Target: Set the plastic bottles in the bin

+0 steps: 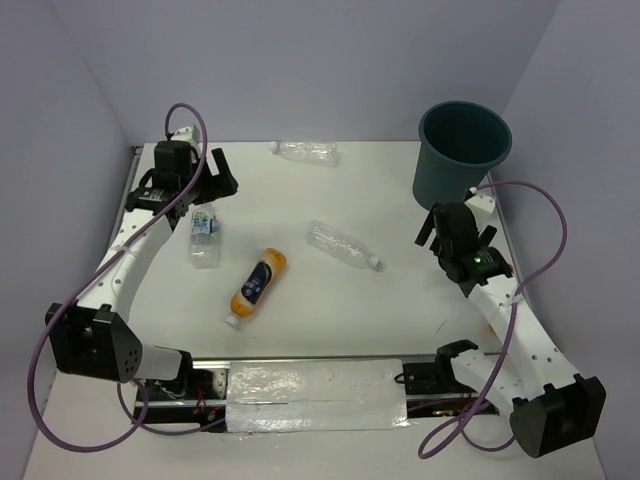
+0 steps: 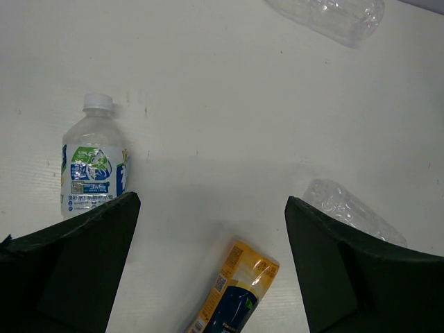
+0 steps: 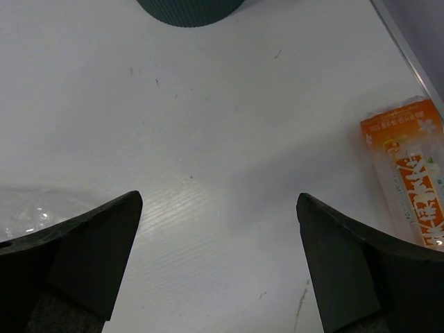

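- the left gripper [image 2: 211,208] hangs above the white table [image 1: 300,210] at about 10 o'clock from the table's middle, its jaws spread wide with nothing between them.
- the right gripper [image 3: 218,201] hangs at about 3 o'clock, just on the 6 o'clock side of the bin [image 1: 463,150]; its jaws are also spread wide and hold nothing.
- the bin, dark teal and round, stands upright in the far corner at about 1 o'clock; only its ribbed lower wall shows at the top edge of the right wrist view.
- all four plastic bottles lie on their sides on the table, outside the bin.
- the blue-white labelled bottle [image 2: 92,166] lies at 9 o'clock from the middle, white cap pointing to 12 o'clock, just beyond the left finger in the left wrist view.
- the orange-yellow bottle [image 1: 257,286] lies at about 7 o'clock, white cap pointing to 7 o'clock, near the labelled one but apart from it.
- one clear bottle [image 1: 342,246] lies near the middle, cap pointing to about 4 o'clock.
- the other clear bottle [image 1: 307,151] lies at 12 o'clock by the back wall, well apart from the rest.
- an orange-and-white printed item [image 3: 409,170] lies at 3 o'clock in the right wrist view; what it is cannot be told.
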Controlling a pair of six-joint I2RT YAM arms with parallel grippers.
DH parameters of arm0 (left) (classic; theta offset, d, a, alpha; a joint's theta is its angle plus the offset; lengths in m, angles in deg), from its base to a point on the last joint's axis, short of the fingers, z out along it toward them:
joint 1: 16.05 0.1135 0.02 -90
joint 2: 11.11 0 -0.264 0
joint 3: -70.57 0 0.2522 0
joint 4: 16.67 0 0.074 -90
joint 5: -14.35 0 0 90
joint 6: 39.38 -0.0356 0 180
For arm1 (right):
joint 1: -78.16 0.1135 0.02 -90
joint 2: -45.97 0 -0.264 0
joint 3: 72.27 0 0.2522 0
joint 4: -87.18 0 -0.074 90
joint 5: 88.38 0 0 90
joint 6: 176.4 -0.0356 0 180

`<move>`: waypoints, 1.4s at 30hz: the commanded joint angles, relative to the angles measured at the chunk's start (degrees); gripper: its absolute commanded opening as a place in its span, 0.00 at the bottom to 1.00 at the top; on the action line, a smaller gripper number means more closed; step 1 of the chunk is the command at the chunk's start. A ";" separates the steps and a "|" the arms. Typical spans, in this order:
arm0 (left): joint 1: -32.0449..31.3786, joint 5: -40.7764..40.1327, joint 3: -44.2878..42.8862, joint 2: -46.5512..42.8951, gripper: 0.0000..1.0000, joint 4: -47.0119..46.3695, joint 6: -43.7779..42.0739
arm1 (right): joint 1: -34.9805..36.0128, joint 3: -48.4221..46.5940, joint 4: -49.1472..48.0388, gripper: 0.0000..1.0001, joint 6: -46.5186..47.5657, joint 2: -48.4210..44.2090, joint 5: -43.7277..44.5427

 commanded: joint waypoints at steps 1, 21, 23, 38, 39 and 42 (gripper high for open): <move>-0.19 1.92 -2.94 1.26 0.99 1.06 0.24 | 0.27 -1.01 2.04 1.00 2.25 1.56 2.91; -0.19 3.41 -4.35 3.54 0.99 2.73 2.70 | -14.58 -9.54 13.21 1.00 3.83 19.58 8.10; -0.19 3.41 -4.44 3.80 0.99 2.99 2.87 | -16.68 -8.06 11.99 1.00 3.66 20.02 11.35; -0.19 7.80 -3.55 4.77 0.99 4.48 5.07 | -21.09 -3.30 3.45 1.00 9.72 23.27 23.31; -0.19 7.37 -4.26 5.12 0.99 5.62 4.90 | -21.00 -3.47 3.72 1.00 9.37 23.88 23.92; -0.19 6.31 -5.40 5.12 0.99 6.42 4.54 | -21.09 -3.39 2.84 1.00 10.94 25.29 23.49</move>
